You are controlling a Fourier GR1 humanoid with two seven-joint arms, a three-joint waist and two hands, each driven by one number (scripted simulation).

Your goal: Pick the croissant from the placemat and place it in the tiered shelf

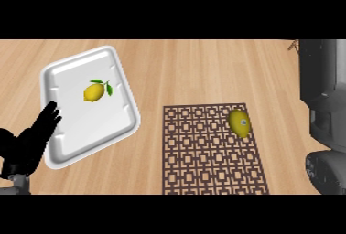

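A brown lattice placemat (202,155) lies at the centre right of the wooden counter. Near its far right corner sits a yellow-brown oblong item (239,122), the only thing on the mat; it looks more like a fruit than a croissant. My left hand (27,141) stands at the lower left, open with fingers up, resting against the near left edge of a white tray (81,132). Only the grey right arm (324,91) shows along the right edge, and the hand itself is out of sight. Only a corner of the tiered shelf is visible, at the top right.
The white tray at the left holds a yellow lemon (94,91) with green leaves. A rounded grey part of the right arm (327,171) sits beside the placemat's near right side. Bare wood lies between tray and mat.
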